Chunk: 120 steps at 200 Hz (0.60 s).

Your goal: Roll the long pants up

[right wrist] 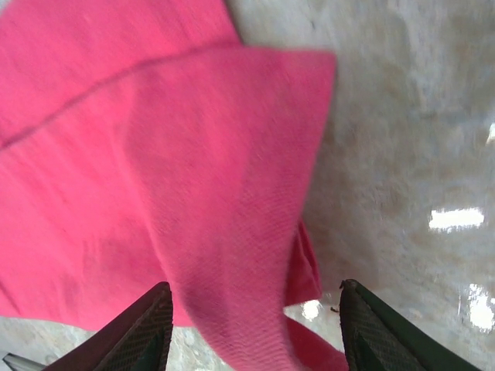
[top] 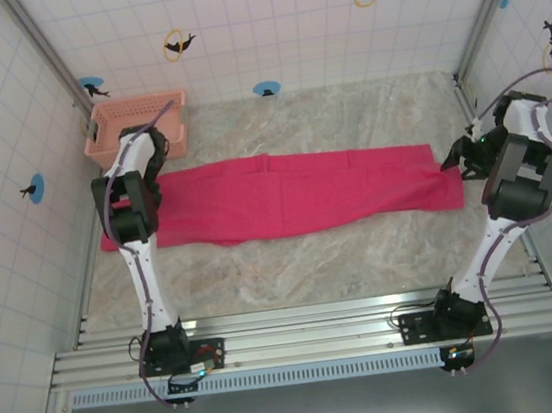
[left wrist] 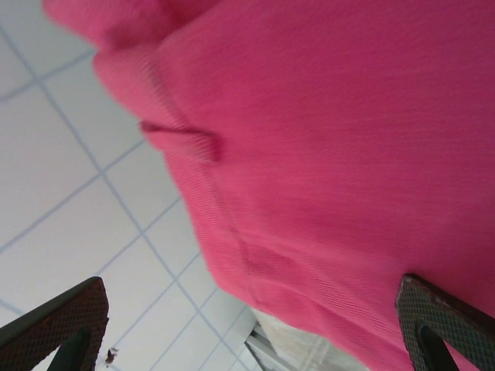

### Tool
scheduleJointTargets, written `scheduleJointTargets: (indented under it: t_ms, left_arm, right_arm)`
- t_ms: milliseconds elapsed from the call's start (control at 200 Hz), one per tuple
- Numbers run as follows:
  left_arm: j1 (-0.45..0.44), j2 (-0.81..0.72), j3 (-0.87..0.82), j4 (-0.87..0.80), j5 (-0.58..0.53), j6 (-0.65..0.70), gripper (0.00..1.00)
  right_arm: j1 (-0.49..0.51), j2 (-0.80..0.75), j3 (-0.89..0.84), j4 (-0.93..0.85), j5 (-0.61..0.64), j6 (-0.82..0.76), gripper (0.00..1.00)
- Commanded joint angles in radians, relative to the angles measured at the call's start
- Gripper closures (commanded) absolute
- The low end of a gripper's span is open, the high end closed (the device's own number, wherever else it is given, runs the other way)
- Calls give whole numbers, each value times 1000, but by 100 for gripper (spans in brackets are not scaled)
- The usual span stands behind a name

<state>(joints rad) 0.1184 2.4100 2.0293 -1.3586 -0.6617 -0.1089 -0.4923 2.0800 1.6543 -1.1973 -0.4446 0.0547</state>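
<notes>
Altogether just one long pants (top: 305, 193) and one basket (top: 113, 124)

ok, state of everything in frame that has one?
long pants: laid flat across the table, folded lengthwise, not rolled yet.
left pincer: open, over the pants' left end.
right pincer: open, the pants' right end between its fingers.
pink lattice basket: upright, at the table's far left corner.
</notes>
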Motion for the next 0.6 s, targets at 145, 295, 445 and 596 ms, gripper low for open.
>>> scheduleJointTargets:
  t_ms: [145, 295, 445, 596]
  left_arm:
    - [-254, -127, -29, -33, 241, -72, 3]
    - [-394, -112, 6, -62, 378, -134, 3]
    - [-464, -65, 34, -80, 422, -187, 3]
    - [-479, -3, 49, -81, 433, -218, 2]
  right_arm:
    - [83, 6, -109, 75, 22, 11, 40]
    - [138, 63, -95, 122, 65, 50, 41]
    - [197, 121, -55, 146, 98, 82, 45]
    - [239, 161, -2, 144, 157, 94, 58]
